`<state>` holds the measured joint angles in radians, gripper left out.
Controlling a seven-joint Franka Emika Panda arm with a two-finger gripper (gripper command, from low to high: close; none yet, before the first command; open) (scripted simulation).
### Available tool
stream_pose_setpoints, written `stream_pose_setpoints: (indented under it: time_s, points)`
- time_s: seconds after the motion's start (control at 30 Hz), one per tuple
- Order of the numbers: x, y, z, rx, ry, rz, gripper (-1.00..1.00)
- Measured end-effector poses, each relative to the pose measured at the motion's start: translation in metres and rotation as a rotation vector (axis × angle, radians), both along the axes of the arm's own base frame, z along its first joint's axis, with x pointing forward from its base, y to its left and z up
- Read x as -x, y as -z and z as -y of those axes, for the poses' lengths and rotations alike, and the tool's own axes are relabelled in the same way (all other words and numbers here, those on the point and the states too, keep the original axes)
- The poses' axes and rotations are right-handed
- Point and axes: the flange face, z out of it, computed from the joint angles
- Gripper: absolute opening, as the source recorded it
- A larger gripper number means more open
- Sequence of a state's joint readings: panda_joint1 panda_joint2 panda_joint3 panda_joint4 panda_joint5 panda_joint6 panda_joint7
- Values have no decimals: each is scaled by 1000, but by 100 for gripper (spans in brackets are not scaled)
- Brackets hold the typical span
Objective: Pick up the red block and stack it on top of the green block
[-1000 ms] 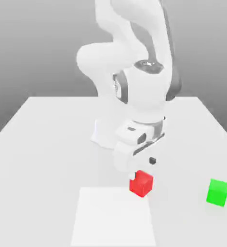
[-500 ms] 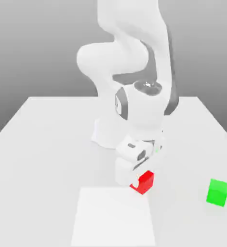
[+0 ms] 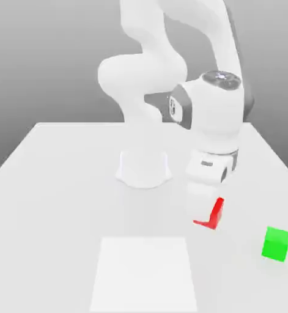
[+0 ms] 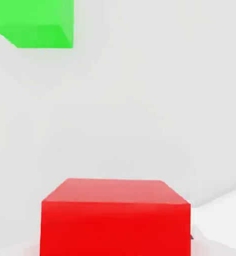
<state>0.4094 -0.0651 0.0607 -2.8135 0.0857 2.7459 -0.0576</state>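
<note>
Shifted toward the green block (image 3: 276,244): gripper (image 3: 206,214), clamped on red block (image 3: 217,215). Green block near table's (image 3: 54,214) right edge in exterior view; bare surface between the two blocks.

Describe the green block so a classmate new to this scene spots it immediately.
Find the pale tabletop in the exterior view. Towards its right side, beyond the white square, sits a small cube. It is bright green, unlike the red block at the pincer.
</note>
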Motion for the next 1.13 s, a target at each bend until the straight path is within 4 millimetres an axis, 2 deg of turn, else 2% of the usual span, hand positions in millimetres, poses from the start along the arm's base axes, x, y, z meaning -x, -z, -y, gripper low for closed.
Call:
stream_pose_setpoints:
  time_s: [0.3, 0.57, 0.63, 0.73, 0.77, 0.93, 0.97, 1.03, 1.13]
  points:
    - [-4, -11, -70, 0, -308, 3, -100]
    - [2, -22, -134, 17, -579, 17, -100]
    - [1, -9, -140, 19, -602, 19, -100]
    - [0, 24, -141, 20, -607, 20, -100]
    - [0, 35, -140, 20, -607, 20, 100]
    - [0, 35, -140, 20, -607, 20, 100]
    - [0, 41, -140, 20, -607, 21, 100]
    - [0, 29, -141, 19, -608, 22, 100]
    - [0, -4, -141, 20, -608, 22, 100]
